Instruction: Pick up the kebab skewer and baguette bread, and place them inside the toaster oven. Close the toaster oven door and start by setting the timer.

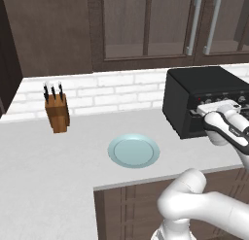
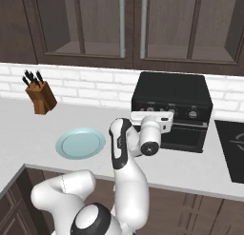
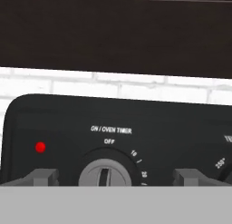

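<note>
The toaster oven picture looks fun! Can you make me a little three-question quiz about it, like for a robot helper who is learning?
1. True or false: the toaster oven has its door shut.
2. Which is nearest the hand?
A. the knife block
B. the timer knob
C. the blue plate
3. Fill in: the word printed right above the timer knob is ___.

Key:
1. True. The dark door stands closed against the front.
2. B. In the hand view, the knob sits between the two spread finger tips, under the words ON / OVEN TIMER.
3. OFF.
</note>
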